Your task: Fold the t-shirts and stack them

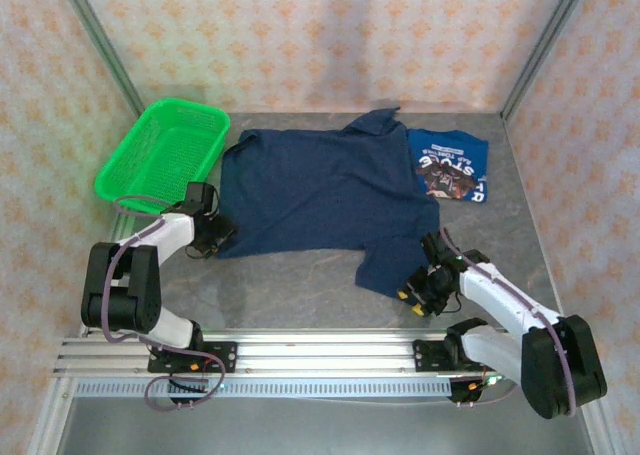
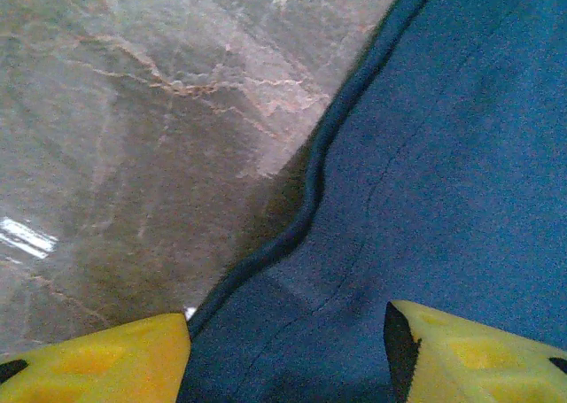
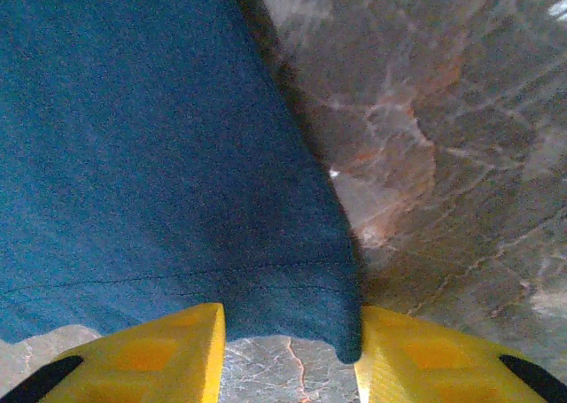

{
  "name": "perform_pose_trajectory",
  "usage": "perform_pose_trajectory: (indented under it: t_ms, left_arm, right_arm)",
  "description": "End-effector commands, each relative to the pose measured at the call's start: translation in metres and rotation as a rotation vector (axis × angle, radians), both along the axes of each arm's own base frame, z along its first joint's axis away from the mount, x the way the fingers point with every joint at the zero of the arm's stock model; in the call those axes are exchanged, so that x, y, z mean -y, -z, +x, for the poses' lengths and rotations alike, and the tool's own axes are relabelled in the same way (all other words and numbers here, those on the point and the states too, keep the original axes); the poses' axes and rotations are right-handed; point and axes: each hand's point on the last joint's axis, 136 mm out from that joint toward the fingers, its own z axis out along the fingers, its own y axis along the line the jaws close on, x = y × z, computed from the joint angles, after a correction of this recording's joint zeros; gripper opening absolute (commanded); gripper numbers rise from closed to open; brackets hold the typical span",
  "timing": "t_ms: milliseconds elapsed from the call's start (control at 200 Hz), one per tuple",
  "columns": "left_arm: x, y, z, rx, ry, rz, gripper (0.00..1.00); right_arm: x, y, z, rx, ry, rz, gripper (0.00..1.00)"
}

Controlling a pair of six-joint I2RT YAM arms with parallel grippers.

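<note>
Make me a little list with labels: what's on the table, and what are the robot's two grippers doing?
navy tee: spread flat on table
blue tee: folded, far right, next to navy tee's sleeve
basket: green, far left
left gripper: open, straddling navy tee's left edge
right gripper: open, around navy tee's near right corner

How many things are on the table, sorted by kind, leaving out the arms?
T-shirts: 2 (dark navy t-shirt, spread out; blue printed t-shirt, folded small)
Baskets: 1 (green basket)
Total: 3
</note>
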Motion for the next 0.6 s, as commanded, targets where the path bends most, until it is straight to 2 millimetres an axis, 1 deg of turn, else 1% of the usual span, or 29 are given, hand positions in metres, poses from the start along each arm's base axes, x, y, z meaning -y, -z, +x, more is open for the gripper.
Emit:
perform_pose_trajectory:
  t_ms: [0, 160, 230, 310, 395, 465, 530, 595]
  left_arm:
    - [-0.013, 0.005, -0.03, -0.1, -0.043, 0.053, 0.62]
    - [-0.01, -0.005, -0.045, -0.094, -0.054, 0.031, 0.65]
    - [-0.011, -0.005, -0.052, -0.101, -0.058, 0.038, 0.66]
    - [-0.009, -0.002, -0.054, -0.098, -0.062, 0.024, 0.66]
    - [-0.007, 0.003, -0.05, -0.085, -0.074, 0.005, 0.66]
    - [-0.005, 0.007, -0.04, -0.064, -0.082, -0.009, 0.64]
    - [-0.003, 0.01, -0.031, -0.059, -0.083, -0.023, 0.6]
    - [-0.003, 0.012, -0.025, -0.049, -0.094, -0.029, 0.59]
  right_arm:
    - [0.006, 0.003, 0.014, 0.053, 0.019, -0.046, 0.41]
    - [0.008, 0.004, 0.013, 0.053, 0.022, -0.059, 0.38]
    - [0.008, 0.006, 0.013, 0.051, 0.025, -0.057, 0.35]
    - [0.007, 0.007, 0.015, 0.05, 0.023, -0.058, 0.33]
    - [0.007, 0.009, 0.016, 0.046, 0.019, -0.062, 0.31]
    - [0.007, 0.01, 0.018, 0.047, 0.019, -0.061, 0.29]
    - [0.007, 0.011, 0.019, 0.046, 0.016, -0.066, 0.26]
    - [0.008, 0.012, 0.021, 0.047, 0.012, -0.077, 0.14]
